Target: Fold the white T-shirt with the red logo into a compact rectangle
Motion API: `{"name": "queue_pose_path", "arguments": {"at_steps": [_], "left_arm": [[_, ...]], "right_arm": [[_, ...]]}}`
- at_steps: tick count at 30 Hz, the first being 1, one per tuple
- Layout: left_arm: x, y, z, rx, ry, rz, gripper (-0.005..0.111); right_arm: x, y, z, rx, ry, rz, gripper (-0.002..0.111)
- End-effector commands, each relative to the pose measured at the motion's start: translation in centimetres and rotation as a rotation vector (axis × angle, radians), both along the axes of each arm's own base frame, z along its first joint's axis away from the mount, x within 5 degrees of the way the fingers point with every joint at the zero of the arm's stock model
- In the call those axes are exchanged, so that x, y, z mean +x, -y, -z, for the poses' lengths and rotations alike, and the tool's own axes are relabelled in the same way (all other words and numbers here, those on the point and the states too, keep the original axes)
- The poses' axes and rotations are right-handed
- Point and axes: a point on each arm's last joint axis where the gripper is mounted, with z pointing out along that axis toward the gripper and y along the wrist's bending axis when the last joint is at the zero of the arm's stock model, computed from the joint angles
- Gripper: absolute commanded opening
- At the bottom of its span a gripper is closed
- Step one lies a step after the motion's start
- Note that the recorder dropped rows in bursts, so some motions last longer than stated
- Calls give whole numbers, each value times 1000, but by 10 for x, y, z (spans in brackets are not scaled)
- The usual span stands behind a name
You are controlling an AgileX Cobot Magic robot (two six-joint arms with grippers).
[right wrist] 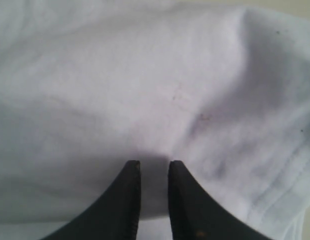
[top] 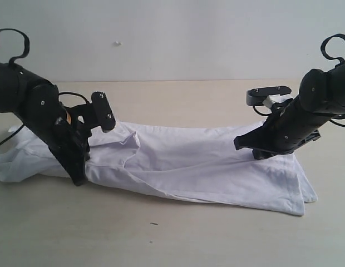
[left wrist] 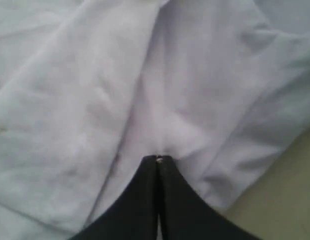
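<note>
exterior view: the white t-shirt point(top: 189, 161) lies across the pale table point(top: 161, 233) as a long, rumpled band running from the left side to the right. it is folded over on itself, with a loose flap raised near its left third and layered edges fanned out at the right end. the left gripper point(top: 78, 177) is down at the near edge of the cloth on the left, and its arm slants over the bunched left end. the right gripper point(top: 260, 152) sits on top of the cloth at the right end, where the fabric rises toward it.

left wrist view: the black fingers point(left wrist: 140, 200) are pressed flat together. creases in the cloth run into their tips, where a small pucker is nipped. a strip of bare table shows beside the shirt's edge.

right wrist view: the fingers point(right wrist: 127, 195) stand a narrow gap apart with white cloth filling it. a stitched hem point(right wrist: 280, 200) runs along the cloth's edge near them. faint reddish flecks mark the fabric just beyond the tips.
</note>
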Motion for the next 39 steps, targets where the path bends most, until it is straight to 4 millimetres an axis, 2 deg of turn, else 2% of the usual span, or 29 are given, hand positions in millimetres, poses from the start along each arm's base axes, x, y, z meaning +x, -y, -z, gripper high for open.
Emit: {"name": "queue_pose_path", "arguments": {"at_steps": [1,8,14,20,25,28,31,35,39], "left_arm": [[12,2,9,-55,98,-1,0],[19,6,-2,-80,199,44,0],[30,2,0,-83,283,100,0],[44,6,-12,-197,440,109,0],[47,5,-16,-200,448,100,0],[46,0,-20,-222,429,33,0],[46,-7,-31,-301,410,-110,0],[35,-16,-36,-217,330,-140,0],[28,-38,-35,-194,253,-275,0]], "right_arm": [[1,2,-3,-3,12,-2,22],[1,2,-3,-3,14,-2,22],[1,2,-3,-4,12,-3,22],[1,2,-3,-4,12,-3,22],[1,2,-3,-6,15,-8,22],[1,2,-3,-6,15,-8,22],[1,2,-3,-9,16,-15,22],[1,2,-9,-8,34,-14,22],[0,2,-19,-4,55,-13,22]]}}
